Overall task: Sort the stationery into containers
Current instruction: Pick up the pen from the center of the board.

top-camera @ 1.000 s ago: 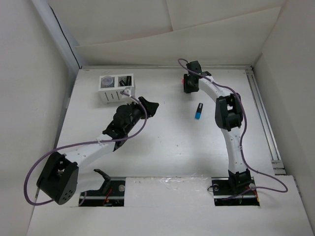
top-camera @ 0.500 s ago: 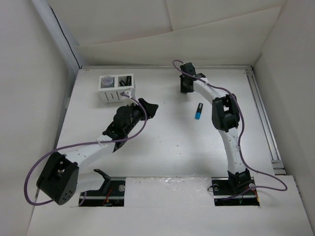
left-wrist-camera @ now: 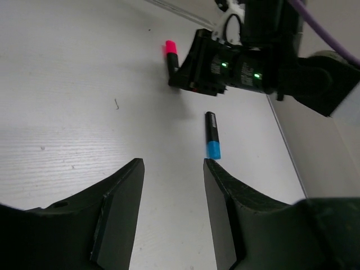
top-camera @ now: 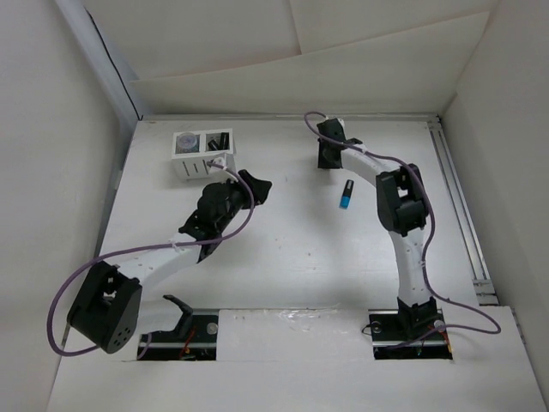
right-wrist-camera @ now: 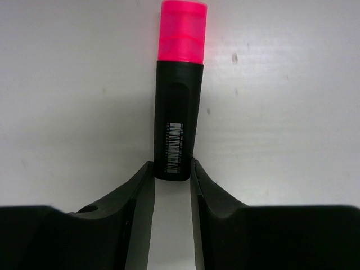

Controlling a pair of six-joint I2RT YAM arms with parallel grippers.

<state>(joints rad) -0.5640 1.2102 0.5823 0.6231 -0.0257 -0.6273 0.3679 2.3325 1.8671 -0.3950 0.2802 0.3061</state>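
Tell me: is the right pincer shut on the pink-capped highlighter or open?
Shut on it. The right pincer has its fingers touching both sides of the black end of the pink-capped highlighter; no gap shows.

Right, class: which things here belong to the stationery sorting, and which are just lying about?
Job: pink highlighter in the right gripper; blue highlighter on the table; white two-compartment box holding a grey roll and dark markers.
Lying about: purple cables; metal rail along the table's right edge.
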